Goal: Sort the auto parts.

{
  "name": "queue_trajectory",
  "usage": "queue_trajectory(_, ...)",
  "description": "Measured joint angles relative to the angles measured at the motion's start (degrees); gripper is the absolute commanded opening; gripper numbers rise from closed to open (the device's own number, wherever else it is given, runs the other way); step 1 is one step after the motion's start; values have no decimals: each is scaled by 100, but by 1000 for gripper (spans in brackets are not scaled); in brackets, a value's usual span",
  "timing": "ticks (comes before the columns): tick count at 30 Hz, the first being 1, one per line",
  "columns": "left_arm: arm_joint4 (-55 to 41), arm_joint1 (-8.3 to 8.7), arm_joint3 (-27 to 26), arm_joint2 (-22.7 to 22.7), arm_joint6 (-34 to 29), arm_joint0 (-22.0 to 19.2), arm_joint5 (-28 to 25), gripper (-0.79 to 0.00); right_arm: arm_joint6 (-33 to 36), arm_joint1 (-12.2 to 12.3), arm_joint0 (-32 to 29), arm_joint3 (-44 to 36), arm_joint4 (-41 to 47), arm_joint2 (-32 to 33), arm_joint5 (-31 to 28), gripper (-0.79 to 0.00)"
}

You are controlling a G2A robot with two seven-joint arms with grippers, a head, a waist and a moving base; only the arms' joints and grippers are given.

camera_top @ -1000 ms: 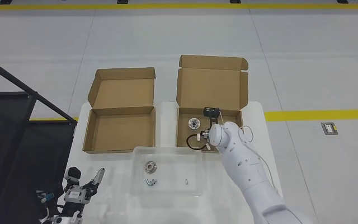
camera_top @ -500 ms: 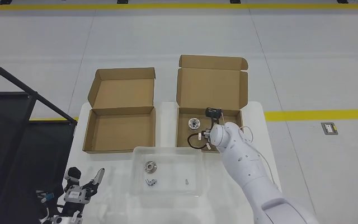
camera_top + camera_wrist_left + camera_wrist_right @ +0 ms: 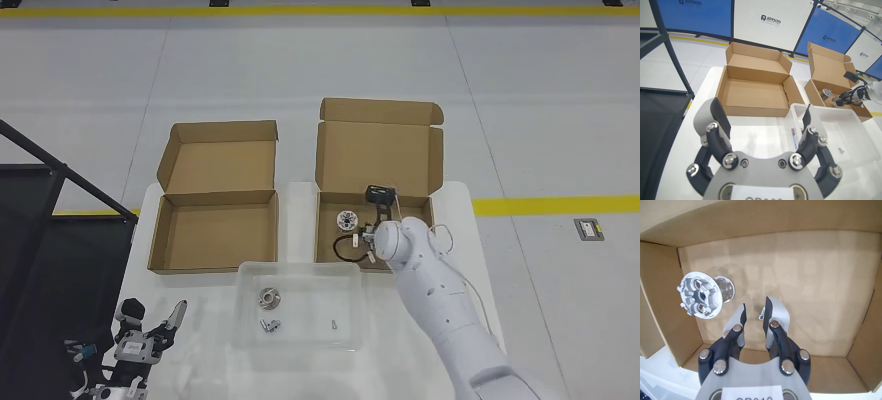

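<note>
A small silver threaded screw (image 3: 762, 313) is in the right-hand brown cardboard box (image 3: 328, 232), in its near half, between the fingers of the right gripper (image 3: 755, 303). The fingers stand a narrow gap apart and the screw is just beside one pad; whether it touches that pad cannot be told. To its left in the same box stands a round silver metal hub with a slotted face and a perforated sleeve (image 3: 702, 296), face up.

Nearer is a clear plastic tray (image 3: 300, 266) holding a round grey metal ring part (image 3: 270, 297), a small cluster of metal fittings (image 3: 269, 325) and a tiny pin (image 3: 333, 323). To the left of the first box sits a second open brown cardboard box (image 3: 160, 235). All rest on a white table (image 3: 210, 300).

The left gripper (image 3: 762, 108) hangs at the table's near left corner, fingers spread wide and holding nothing.
</note>
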Motion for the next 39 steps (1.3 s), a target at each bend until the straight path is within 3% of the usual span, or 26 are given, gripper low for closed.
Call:
queue_trajectory(4, 0, 0, 0, 0, 0, 0, 0, 0, 304, 120, -557, -1164, 17, 207, -141, -548)
queue_trajectory(11, 0, 0, 0, 0, 0, 0, 0, 0, 1295, 362, -2245, -4250, -199, 512, -710, -486)
queue_trajectory(16, 0, 0, 0, 0, 0, 0, 0, 0, 1802, 426, -2987, -5540, -250, 308, -1122, -477)
queue_trajectory(19, 0, 0, 0, 0, 0, 0, 0, 0, 2297, 431, -3092, -5781, -237, 99, -1060, -419)
queue_trajectory(21, 0, 0, 0, 0, 0, 0, 0, 0, 2556, 417, -3079, -5807, -280, -120, -929, -114)
queue_trajectory(22, 0, 0, 0, 0, 0, 0, 0, 0, 2638, 408, -3068, -5805, -292, -218, -868, -12)
queue_trajectory(29, 0, 0, 0, 0, 0, 0, 0, 0, 3013, 363, -2941, -5763, -226, -616, -473, 0)
queue_trajectory(39, 0, 0, 0, 0, 0, 0, 0, 0, 2948, 369, -2975, -5716, -219, -631, -554, 0)
